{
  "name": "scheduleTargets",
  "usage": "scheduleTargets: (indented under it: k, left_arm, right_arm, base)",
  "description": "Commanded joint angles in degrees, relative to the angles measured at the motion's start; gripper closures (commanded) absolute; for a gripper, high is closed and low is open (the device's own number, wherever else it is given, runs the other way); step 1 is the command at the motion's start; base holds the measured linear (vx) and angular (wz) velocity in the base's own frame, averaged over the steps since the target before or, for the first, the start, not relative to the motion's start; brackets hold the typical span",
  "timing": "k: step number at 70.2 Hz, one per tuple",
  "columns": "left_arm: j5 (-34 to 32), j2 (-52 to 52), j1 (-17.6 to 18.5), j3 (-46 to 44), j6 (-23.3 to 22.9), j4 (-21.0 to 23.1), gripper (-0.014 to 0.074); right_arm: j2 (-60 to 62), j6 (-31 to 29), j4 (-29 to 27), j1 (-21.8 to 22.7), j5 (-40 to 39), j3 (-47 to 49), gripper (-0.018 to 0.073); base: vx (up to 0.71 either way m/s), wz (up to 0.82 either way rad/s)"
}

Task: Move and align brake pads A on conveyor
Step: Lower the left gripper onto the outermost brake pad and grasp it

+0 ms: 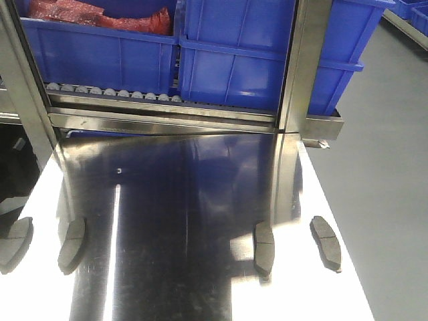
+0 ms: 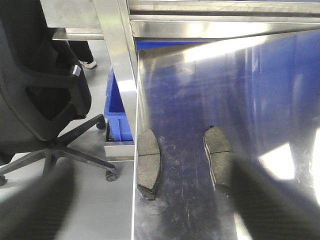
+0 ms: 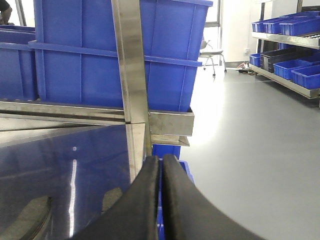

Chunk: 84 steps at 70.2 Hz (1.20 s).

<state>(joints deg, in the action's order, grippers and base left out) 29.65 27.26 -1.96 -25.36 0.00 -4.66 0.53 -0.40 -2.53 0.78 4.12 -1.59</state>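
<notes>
Low in the left wrist view, the left gripper [image 2: 150, 212] hangs spread wide, its blurred fingers [image 2: 37, 202] filling both lower corners. Just past it, two brake pads A [image 2: 149, 163] lie side by side, apart, on the steel tabletop [image 2: 185, 100], the left one at the table's edge. The right gripper [image 3: 161, 200] is clenched on nothing. The front view shows all four pads in a row across the lower frame, with blue bins [image 1: 234, 60] on a roller rack [image 1: 114, 90] beyond. A roller conveyor is in view. The task looks barely begun. The next move likely calls for lowering the left gripper over one pad and pinching across its narrow width.
</notes>
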Motion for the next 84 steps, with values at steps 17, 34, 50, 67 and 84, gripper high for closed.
scheduleTargets:
  k: [17, 34, 50, 67, 84]
  left_arm:
    - [-2.93, 3.81, -0.10, -2.20, -2.19, 1.74, -0.0084]
    - [1.32, 21.30, -0.10, -11.38, -5.45, 1.49, -0.0052]
    - [7.96, 39.19, -0.10, -21.86, -9.60, -1.76, -0.0052]
    - [11.99, 52.63, -0.15, -30.10, -9.72, -1.87, -0.0048]
    - [17.01, 62.93, -2.80, -36.92, -9.46, -1.81, -0.0043]
  right_arm:
    - [0.59, -0.35, 0.07, 0.01, -4.12, -0.30, 0.0563]
    - [0.59, -0.35, 0.07, 0.01, -4.12, -0.30, 0.0563]
    - [0.59, -0.35, 0.07, 0.01, -4.12, -0.30, 0.0563]
    - [0.59, -0.35, 0.07, 0.01, -4.12, -0.30, 0.0563]
    - [0.59, -0.35, 0.07, 0.01, -4.12, -0.30, 0.0563]
  base:
    - [0.00, 0.00]
    - [0.00, 0.00]
    - [0.00, 0.00]
    - [0.00, 0.00]
    - [0.00, 0.00]
